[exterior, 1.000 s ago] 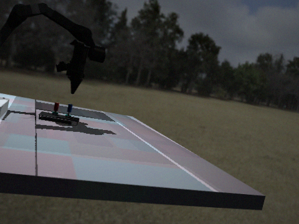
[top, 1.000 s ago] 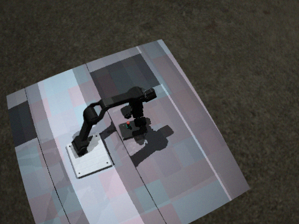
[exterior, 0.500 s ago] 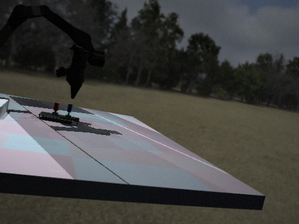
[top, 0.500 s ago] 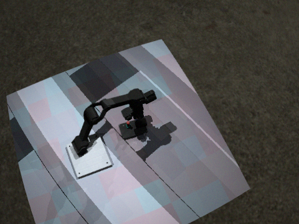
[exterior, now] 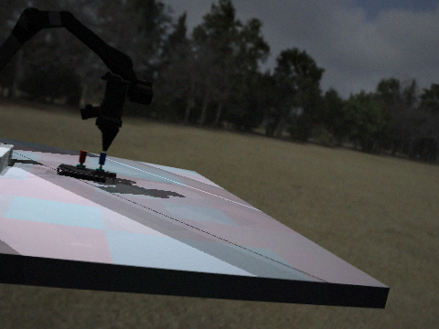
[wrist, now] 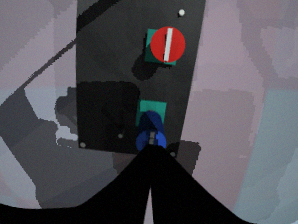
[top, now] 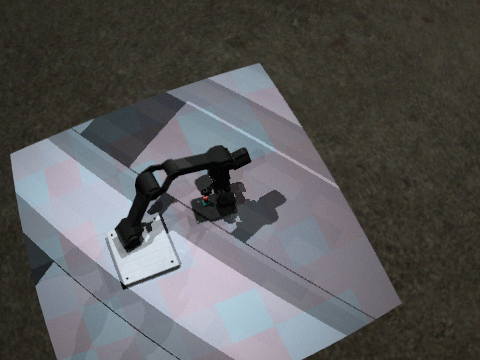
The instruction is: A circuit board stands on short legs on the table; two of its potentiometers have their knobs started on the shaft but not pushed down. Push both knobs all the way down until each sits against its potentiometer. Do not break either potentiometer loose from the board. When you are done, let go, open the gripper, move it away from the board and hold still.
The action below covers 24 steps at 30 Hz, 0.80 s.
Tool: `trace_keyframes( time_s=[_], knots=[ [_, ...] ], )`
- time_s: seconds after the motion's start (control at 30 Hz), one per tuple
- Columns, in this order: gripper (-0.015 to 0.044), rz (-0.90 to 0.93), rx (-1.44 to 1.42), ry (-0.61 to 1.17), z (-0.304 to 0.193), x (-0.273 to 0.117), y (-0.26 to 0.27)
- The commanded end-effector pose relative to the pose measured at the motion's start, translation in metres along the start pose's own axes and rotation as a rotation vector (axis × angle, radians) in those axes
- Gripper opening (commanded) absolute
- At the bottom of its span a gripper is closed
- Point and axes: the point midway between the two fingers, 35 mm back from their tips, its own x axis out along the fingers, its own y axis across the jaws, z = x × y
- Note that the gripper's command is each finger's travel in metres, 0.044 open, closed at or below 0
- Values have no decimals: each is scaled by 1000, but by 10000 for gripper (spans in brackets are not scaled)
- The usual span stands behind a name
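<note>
The dark circuit board (top: 202, 215) (exterior: 69, 169) (wrist: 102, 55) stands low on the table. The red knob (top: 205, 199) (exterior: 82, 156) (wrist: 159, 45) stands upright above its teal potentiometer (exterior: 80, 166) (wrist: 150, 36), with a small gap beneath. The blue knob (exterior: 102, 159) (wrist: 151, 122) stands above the other teal potentiometer (exterior: 100, 170) (wrist: 152, 105), also with a gap where the thin shaft shows. My gripper (exterior: 105, 151) (wrist: 153, 151) is shut and empty, pointing down. Its tips are at or just above the blue knob's top; whether they touch I cannot tell. The top view hides the blue knob behind the gripper.
The arm's white base plate (top: 150, 257) (exterior: 5, 157) is on the table (top: 305, 280) (exterior: 183, 256), to one side of the board. The red knob stands close beside the blue one, on the arm-base side. Dark shadows of the arm fall across the board and table.
</note>
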Motion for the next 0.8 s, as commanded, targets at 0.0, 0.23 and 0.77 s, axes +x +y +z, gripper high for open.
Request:
trace_keyframes(
  time_s=[0.0,0.23,0.77],
  knots=[
    [0,6,-3,-5,1,2,1],
    [0,6,-3,-5,1,2,1],
    [0,6,-3,-5,1,6,1]
  ],
)
